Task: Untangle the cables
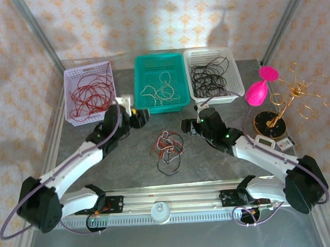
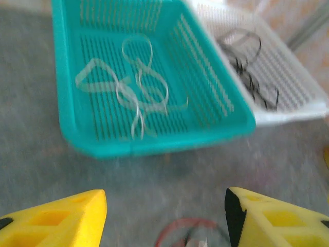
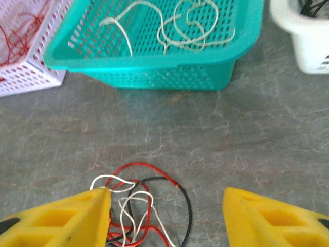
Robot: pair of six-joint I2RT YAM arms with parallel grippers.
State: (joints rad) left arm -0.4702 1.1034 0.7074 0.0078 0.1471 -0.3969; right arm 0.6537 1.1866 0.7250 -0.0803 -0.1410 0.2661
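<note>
On the grey table (image 1: 222,159), the tangled cables (image 1: 169,148) lay between the arms, before the teal basket (image 1: 163,107), and with left gripper (image 1: 139,120) and right gripper (image 1: 187,126) both spread empty, sorting looked mid-way, the next grasp needing one isolated strand.

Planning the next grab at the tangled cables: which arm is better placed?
Right, likely. The right arm's fingers, open, point at the cables, which lie beside one tip; the left arm's fingers, also open, face the teal basket, with a red loop at that view's bottom edge.
</note>
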